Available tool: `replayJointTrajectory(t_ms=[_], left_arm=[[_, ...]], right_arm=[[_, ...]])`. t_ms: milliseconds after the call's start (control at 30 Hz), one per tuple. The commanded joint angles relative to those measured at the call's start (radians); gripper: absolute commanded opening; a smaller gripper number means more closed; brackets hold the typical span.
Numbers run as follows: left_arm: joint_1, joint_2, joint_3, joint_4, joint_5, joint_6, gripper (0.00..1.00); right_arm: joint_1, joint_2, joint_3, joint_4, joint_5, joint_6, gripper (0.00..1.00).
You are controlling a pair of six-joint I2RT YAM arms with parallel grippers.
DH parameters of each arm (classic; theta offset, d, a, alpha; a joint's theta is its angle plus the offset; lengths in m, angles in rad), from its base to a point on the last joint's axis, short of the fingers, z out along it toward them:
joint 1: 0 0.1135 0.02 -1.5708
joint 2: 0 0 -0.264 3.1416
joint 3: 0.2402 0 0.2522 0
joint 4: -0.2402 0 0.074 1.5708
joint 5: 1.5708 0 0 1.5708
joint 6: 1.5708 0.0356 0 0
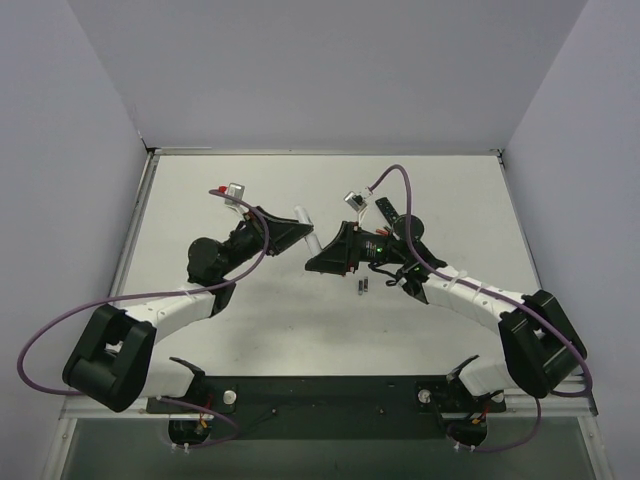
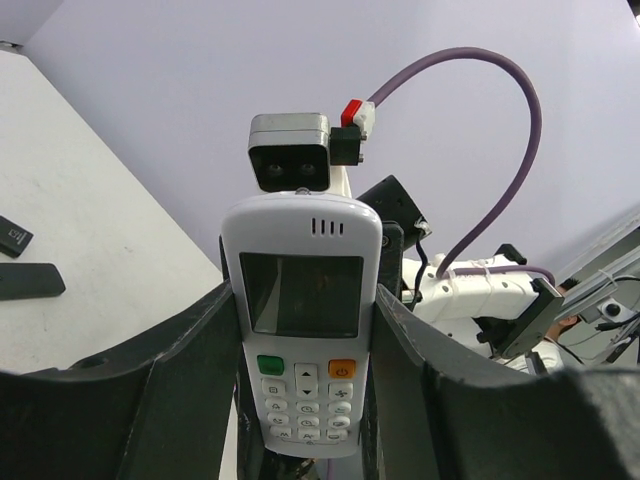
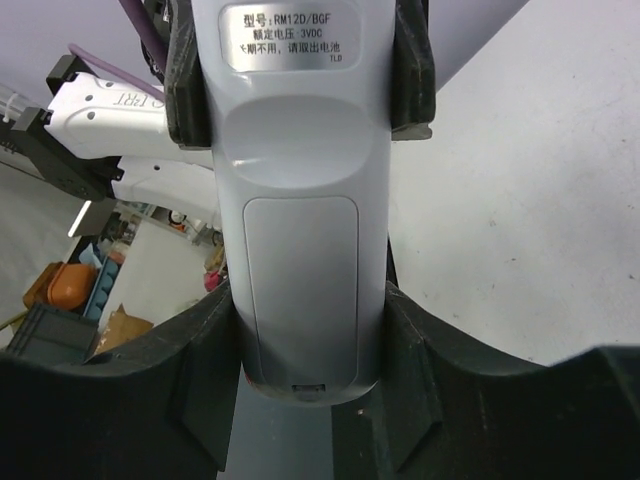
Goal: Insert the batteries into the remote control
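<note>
1. Remote control (image 2: 300, 330) is up off the table (image 1: 250, 180). The left tool (image 2: 304, 292) is clamped on one end, and the right tool (image 3: 309, 290) is snug against both sides of the other.
2. Battery cover (image 3: 300, 280) on the back looks shut, so I'd say nothing's loaded yet.
3. Batteries (image 1: 362, 288) lie on the table near the right arm. Left to do: cover off, cells in.

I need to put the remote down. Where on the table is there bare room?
Bare: the near middle of the table, between the left arm and right arm; also the far left corner. Crowded: the centre, around the remote, batteries and black pieces.
</note>
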Motion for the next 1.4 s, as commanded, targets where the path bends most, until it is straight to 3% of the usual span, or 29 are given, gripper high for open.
replayJointTrajectory(t_ms=[0, 100, 133, 167, 200, 300, 367, 500, 667, 1367], left_arm=[[-0.001, -0.025, 0.011, -0.002, -0.001, 0.049, 0.54], [0.0, -0.088, 0.021, -0.201, -0.037, 0.13, 0.8], [-0.001, -0.13, 0.032, -0.278, -0.05, 0.198, 0.84], [-0.003, -0.154, 0.046, -0.362, -0.091, 0.245, 0.87], [-0.017, -0.175, 0.089, -0.549, -0.12, 0.291, 0.91], [-0.066, -0.243, 0.168, -0.865, -0.284, 0.463, 0.94], [-0.083, -0.258, 0.178, -0.932, -0.347, 0.497, 0.95], [-0.113, -0.241, 0.169, -0.932, -0.392, 0.461, 0.95], [-0.133, -0.197, 0.157, -0.928, -0.451, 0.417, 0.93], [-0.173, -0.119, 0.051, -0.681, -0.424, 0.305, 0.75]], right_arm=[[0.005, -0.044, 0.051, -0.009, -0.02, -0.089, 0.08], [0.008, -0.11, 0.083, -0.258, 0.059, -0.277, 0.02], [0.014, -0.126, 0.102, -0.433, 0.099, -0.334, 0.0], [0.023, -0.141, 0.119, -0.526, 0.197, -0.456, 0.0], [0.031, -0.164, 0.137, -0.682, 0.266, -0.506, 0.0], [0.071, -0.18, 0.195, -0.856, 0.483, -0.63, 0.0], [0.117, -0.18, 0.223, -0.905, 0.628, -0.672, 0.0], [0.218, -0.151, 0.263, -1.001, 0.873, -0.745, 0.0], [0.29, -0.126, 0.28, -1.025, 1.027, -0.746, 0.0], [0.33, -0.083, 0.272, -1.013, 1.071, -0.693, 0.0]])
